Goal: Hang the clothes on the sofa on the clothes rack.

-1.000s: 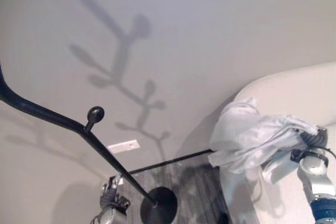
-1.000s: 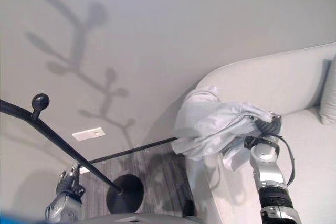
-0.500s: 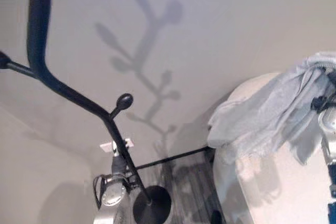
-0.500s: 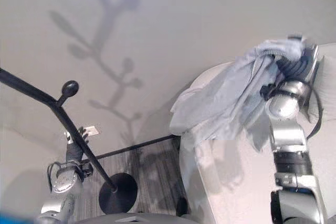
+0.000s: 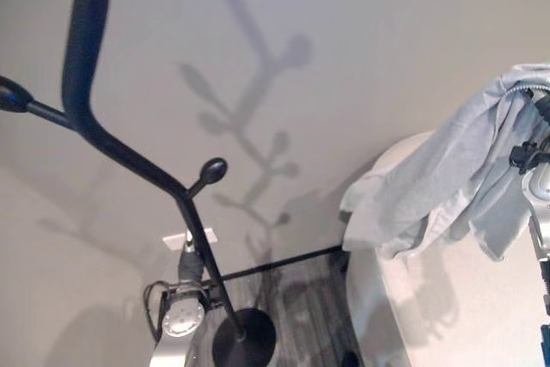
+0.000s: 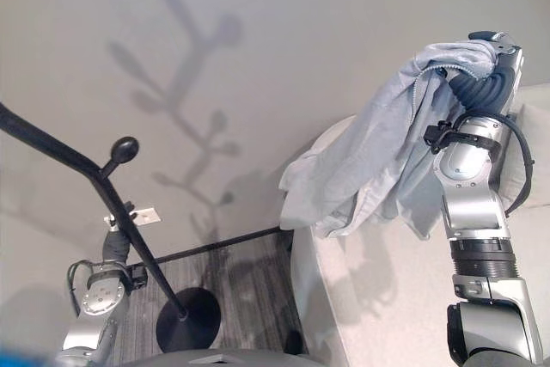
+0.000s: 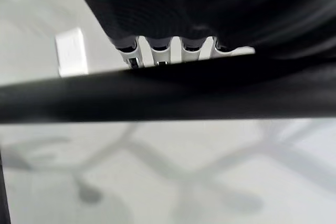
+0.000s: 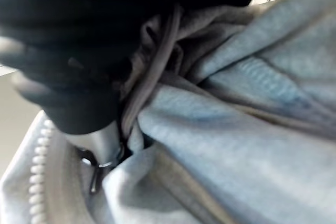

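- Your right hand [image 6: 483, 83] is raised high above the sofa [image 6: 404, 298], fingers bunched into the grey hoodie [image 6: 387, 161].
- Your left hand [image 7: 173, 51] is open beside the clothes rack [image 6: 129, 229] pole, partway up its stem.

The jacket [image 6: 387, 161] is soft matt grey cloth; the clothes rack [image 5: 129, 156] smooth black metal; the sofa [image 6: 387, 298] pale matt fabric.

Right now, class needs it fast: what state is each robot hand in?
Left hand: fingers spread open beside the clothes rack pole.
Right hand: shut on the grey zip-up garment, lifted above the sofa.
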You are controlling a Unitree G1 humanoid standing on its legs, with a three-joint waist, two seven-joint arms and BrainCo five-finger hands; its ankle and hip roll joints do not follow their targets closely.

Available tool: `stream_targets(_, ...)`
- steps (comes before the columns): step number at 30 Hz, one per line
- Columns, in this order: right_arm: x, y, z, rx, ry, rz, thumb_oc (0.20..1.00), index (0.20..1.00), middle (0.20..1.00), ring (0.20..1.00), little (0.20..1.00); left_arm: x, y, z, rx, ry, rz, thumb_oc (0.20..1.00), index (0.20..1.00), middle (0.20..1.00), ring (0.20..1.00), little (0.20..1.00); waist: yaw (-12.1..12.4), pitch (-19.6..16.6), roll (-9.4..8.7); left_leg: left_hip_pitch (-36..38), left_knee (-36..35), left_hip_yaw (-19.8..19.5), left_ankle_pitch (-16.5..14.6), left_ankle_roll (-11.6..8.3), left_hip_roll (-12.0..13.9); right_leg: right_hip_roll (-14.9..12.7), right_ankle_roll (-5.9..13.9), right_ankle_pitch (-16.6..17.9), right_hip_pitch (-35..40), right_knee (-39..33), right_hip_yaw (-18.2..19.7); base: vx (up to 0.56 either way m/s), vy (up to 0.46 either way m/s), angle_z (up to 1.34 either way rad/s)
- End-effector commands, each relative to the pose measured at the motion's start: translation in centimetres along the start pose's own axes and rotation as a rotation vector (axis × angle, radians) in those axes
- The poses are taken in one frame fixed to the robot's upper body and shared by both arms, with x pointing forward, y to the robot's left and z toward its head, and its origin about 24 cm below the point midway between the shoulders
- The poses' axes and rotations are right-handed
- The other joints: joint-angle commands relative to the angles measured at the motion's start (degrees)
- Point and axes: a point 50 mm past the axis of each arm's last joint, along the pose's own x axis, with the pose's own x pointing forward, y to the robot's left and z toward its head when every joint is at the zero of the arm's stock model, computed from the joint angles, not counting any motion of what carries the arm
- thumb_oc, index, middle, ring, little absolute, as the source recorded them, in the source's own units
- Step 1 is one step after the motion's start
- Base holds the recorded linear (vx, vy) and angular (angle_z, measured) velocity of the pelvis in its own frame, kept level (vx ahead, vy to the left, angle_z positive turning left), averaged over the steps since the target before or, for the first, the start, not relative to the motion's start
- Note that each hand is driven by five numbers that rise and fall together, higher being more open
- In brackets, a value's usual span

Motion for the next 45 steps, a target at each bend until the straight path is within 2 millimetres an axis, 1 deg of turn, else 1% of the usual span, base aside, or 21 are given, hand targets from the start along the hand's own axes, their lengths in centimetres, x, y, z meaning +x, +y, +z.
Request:
stream_targets(1, 1.7, -1.5, 1.7, -0.028, -0.105, -0.056, 0.200, 0.200, 0.200, 0.200, 0.200, -0.1, -2.1, 0.5, 0.077, -0.055, -0.107, 1.000, 1.000, 1.000, 1.000, 1.000, 0.4, -4.3, -0.56, -6.9, -4.2, -3.3, 6.1, -4.36, 3.0, 2.1, 1.79, -11.7, 6.3, 1.0, -0.4, 0.01, 0.004, 0.16)
stream_targets(7, 1.7, -1.4, 1.6, -0.036, -0.092, -0.057, 0.200, 0.200, 0.200, 0.200, 0.200, 0.1, -1.5, 0.3, 0.052, -0.038, -0.053, 1.000, 1.000, 1.000, 1.000, 1.000, 1.2, -4.2, -0.82, -6.8, -4.2, -4.0, 5.6, -4.46, 2.9, 2.2, 1.74, -12.2, 6.8, 1.0, -1.2, 0.00, 0.006, 0.06)
stream_targets(9, 1.9, -1.5, 1.6, -0.041, -0.090, -0.065, 0.200, 0.200, 0.200, 0.200, 0.200, 0.1, -1.0, 0.1, 0.044, -0.029, -0.027, 1.000, 1.000, 1.000, 1.000, 1.000, 1.5, -4.0, -0.80, -7.0, -4.2, -4.4, 6.2, -4.43, 2.6, 2.0, 1.83, -11.8, 6.7, 1.0, -1.5, 0.01, 0.009, 0.13)
stream_targets(10, 1.9, -1.5, 1.5, -0.043, -0.089, -0.063, 0.200, 0.200, 0.200, 0.200, 0.200, 0.1, -0.9, 0.2, 0.044, -0.032, -0.022, 1.000, 1.000, 1.000, 1.000, 1.000, 1.6, -4.1, -0.84, -6.8, -4.2, -4.3, 5.6, -4.42, 2.6, 2.1, 1.75, -12.3, 6.9, 1.0, -1.5, 0.00, 0.005, 0.14)
stream_targets(11, 2.0, -1.5, 1.5, -0.045, -0.086, -0.067, 0.200, 0.200, 0.200, 0.200, 0.200, 0.1, -0.8, 0.3, 0.044, -0.038, -0.017, 1.000, 1.000, 1.000, 1.000, 1.000, 1.7, -4.0, -0.79, -7.0, -4.2, -4.4, 6.2, -4.41, 2.5, 2.0, 1.86, -11.8, 6.8, 1.0, -1.5, 0.04, -0.005, 0.08)
stream_targets(19, 2.8, -2.5, 1.5, -0.089, -0.095, -0.090, 0.200, 0.200, 0.200, 0.200, 0.200, -0.3, 0.9, 1.2, 0.052, -0.089, 0.056, 1.000, 1.000, 1.000, 1.000, 1.000, 2.4, -4.2, -0.78, -6.9, -4.2, -4.6, 5.8, -4.64, 2.6, 2.2, 1.60, -12.6, 7.1, 1.0, -1.9, 0.00, -0.007, 0.00)
stream_targets(25, 3.3, -3.6, 0.8, -0.134, -0.069, -0.118, 0.200, 0.200, 0.200, 0.200, 0.200, -1.1, 3.6, 0.8, 0.086, -0.079, 0.176, 1.000, 1.000, 1.000, 1.000, 1.000, 4.2, -3.6, -0.64, -7.9, -4.2, -6.3, 6.8, -5.46, 3.0, 3.2, 1.08, -13.3, 7.3, 1.0, -3.1, -0.02, -0.038, 0.10)
stream_targets(27, 3.3, -4.1, 0.6, -0.144, -0.063, -0.127, 0.200, 0.200, 0.200, 0.200, 0.200, -1.5, 5.2, -0.2, 0.120, -0.035, 0.251, 1.000, 1.000, 1.000, 1.000, 1.000, 5.2, -3.2, -0.52, -8.4, -4.2, -7.7, 7.5, -5.95, 3.0, 3.7, 0.76, -13.7, 7.5, 1.0, -4.2, -0.03, -0.065, 0.30)
stream_targets(28, 3.2, -4.3, 0.4, -0.156, -0.057, -0.125, 0.200, 0.200, 0.200, 0.200, 0.200, -1.8, 6.5, -0.8, 0.139, -0.003, 0.318, 1.000, 1.000, 1.000, 1.000, 1.000, 6.1, -3.0, -0.36, -8.9, -4.2, -8.5, 7.9, -6.25, 3.0, 3.9, 0.56, -14.0, 7.6, 1.0, -5.2, -0.03, -0.054, 0.35)
stream_targets(30, 3.2, -4.3, 0.3, -0.156, -0.056, -0.125, 0.200, 0.200, 0.200, 0.200, 0.200, -1.8, 6.6, -0.8, 0.141, -0.003, 0.319, 1.000, 1.000, 1.000, 1.000, 1.000, 5.8, -3.0, -0.40, -9.0, -4.2, -8.8, 8.0, -6.30, 3.0, 4.0, 0.54, -14.1, 7.6, 1.0, -5.5, -0.02, -0.033, 0.37)
stream_targets(31, 2.9, -4.5, 0.0, -0.171, -0.049, -0.123, 0.200, 0.200, 0.200, 0.200, 0.200, -2.6, 8.6, -1.7, 0.188, 0.045, 0.412, 1.000, 1.000, 1.000, 1.000, 1.000, 6.8, -2.8, -0.17, -9.6, -4.2, -9.8, 8.5, -6.59, 2.8, 4.3, 0.16, -14.5, 7.8, 1.0, -6.6, -0.02, -0.043, 0.34)
stream_targets(33, 2.8, -4.5, -0.1, -0.173, -0.045, -0.122, 0.200, 0.200, 0.200, 0.200, 0.200, -2.9, 9.2, -2.3, 0.208, 0.076, 0.433, 1.000, 1.000, 1.000, 1.000, 1.000, 7.0, -2.8, -0.09, -9.8, -4.2, -10.2, 8.7, -6.68, 2.8, 4.5, 0.08, -14.7, 7.9, 1.0, -7.0, -0.02, -0.038, 0.35)
stream_targets(34, 2.6, -4.6, -0.2, -0.177, -0.043, -0.118, 0.200, 0.200, 0.200, 0.200, 0.200, -3.5, 10.2, -3.2, 0.231, 0.126, 0.476, 1.000, 1.000, 1.000, 1.000, 1.000, 7.5, -2.8, 0.11, -10.3, -4.2, -10.6, 8.9, -6.94, 2.6, 4.7, -0.06, -15.0, 8.1, 1.0, -7.9, -0.02, -0.036, 0.38)
stream_targets(35, 2.5, -4.6, -0.3, -0.180, -0.042, -0.116, 0.200, 0.200, 0.200, 0.200, 0.200, -3.8, 10.4, -3.8, 0.232, 0.156, 0.481, 1.000, 1.000, 1.000, 1.000, 1.000, 7.6, -2.8, 0.21, -10.5, -4.2, -10.8, 9.1, -7.06, 2.6, 4.8, -0.14, -15.1, 8.1, 1.0, -8.3, -0.02, -0.046, 0.31)
stream_targets(37, 2.5, -4.4, -0.1, -0.173, -0.043, -0.107, 0.200, 0.200, 0.200, 0.200, 0.200, -4.5, 10.2, -5.3, 0.234, 0.230, 0.454, 1.000, 1.000, 1.000, 1.000, 1.000, 7.8, -2.9, 0.48, -10.7, -4.2, -11.2, 9.4, -7.18, 2.5, 5.0, -0.27, -15.3, 8.4, 1.0, -8.7, -0.01, -0.030, 0.23)
stream_targets(39, 2.6, -4.1, 0.2, -0.164, -0.050, -0.097, 0.200, 0.200, 0.200, 0.200, 0.200, -4.9, 8.9, -6.9, 0.191, 0.310, 0.376, 1.000, 1.000, 1.000, 1.000, 1.000, 7.7, -2.9, 0.68, -10.9, -4.2, -11.3, 9.6, -7.20, 2.4, 5.1, -0.37, -15.4, 8.4, 1.0, -8.9, -0.03, -0.015, 0.26)
stream_targets(40, 2.9, -3.7, 0.6, -0.157, -0.062, -0.087, 0.200, 0.200, 0.200, 0.200, 0.200, -5.4, 7.8, -8.2, 0.136, 0.373, 0.313, 1.000, 1.000, 1.000, 1.000, 1.000, 7.5, -2.9, 1.16, -11.0, -4.2, -11.3, 9.7, -7.17, 2.5, 5.2, -0.48, -15.4, 8.4, 1.0, -9.0, -0.05, 0.003, 0.12)
stream_targets(41, 3.4, -2.4, 1.6, -0.130, -0.085, -0.053, 0.200, 0.200, 0.200, 0.200, 0.200, -6.4, 4.4, -10.4, 0.007, 0.495, 0.137, 1.000, 1.000, 1.000, 1.000, 1.000, 6.6, -2.7, 1.80, -10.9, -4.2, -10.7, 9.5, -7.13, 2.4, 5.2, -0.51, -15.3, 8.5, 1.0, -8.8, -0.05, 0.017, 0.02)
stream_targets(42, 3.6, -1.7, 2.1, -0.108, -0.092, -0.040, 0.200, 0.200, 0.200, 0.200, 0.200, -6.9, 3.1, -11.0, -0.055, 0.533, 0.082, 1.000, 1.000, 1.000, 1.000, 1.000, 6.2, -2.6, 1.98, -11.0, -4.2, -10.6, 9.7, -7.08, 2.4, 5.2, -0.50, -15.1, 8.4, 1.0, -8.7, -0.04, 0.020, -0.03)
stream_targets(43, 3.7, -1.7, 2.1, -0.110, -0.094, -0.039, 0.200, 0.200, 0.200, 0.200, 0.200, -6.9, 3.1, -11.0, -0.062, 0.535, 0.080, 1.000, 1.000, 1.000, 1.000, 1.000, 6.1, -2.6, 2.17, -11.0, -4.2, -10.6, 9.7, -7.07, 2.4, 5.2, -0.48, -15.1, 8.3, 1.0, -8.7, -0.04, 0.021, -0.09)
stream_targets(45, 4.4, 0.5, 3.5, -0.063, -0.118, 0.007, 0.200, 0.200, 0.200, 0.200, 0.200, -8.8, 0.2, -12.7, -0.129, 0.660, -0.098, 1.000, 1.000, 1.000, 1.000, 1.000, 4.6, -2.1, 3.10, -10.7, -4.2, -9.8, 9.0, -6.96, 2.5, 5.2, -0.62, -15.1, 8.5, 1.1, -8.2, -0.04, 0.026, -0.15)
